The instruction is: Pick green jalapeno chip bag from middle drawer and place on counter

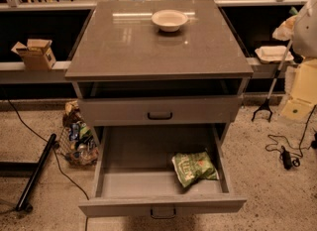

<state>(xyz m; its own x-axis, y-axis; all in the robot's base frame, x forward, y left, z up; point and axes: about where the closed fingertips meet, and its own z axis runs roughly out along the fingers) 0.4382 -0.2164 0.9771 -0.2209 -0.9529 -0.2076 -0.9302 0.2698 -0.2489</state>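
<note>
The green jalapeno chip bag (194, 168) lies crinkled in the right front part of the middle drawer (158, 206), which is pulled fully out towards me. The counter (148, 46) is the glossy grey-brown top of the cabinet above it. My gripper is partly in view. It shows as a pale blurred shape (307, 24) at the upper right edge, far from the bag.
A white bowl (169, 20) stands at the back middle of the counter. A shut drawer front with a black handle (159, 111) sits above the open drawer. A basket of snacks (77, 141) and a black pole (34, 173) lie left; a grabber stick (270, 91) and cables (287, 153) are right.
</note>
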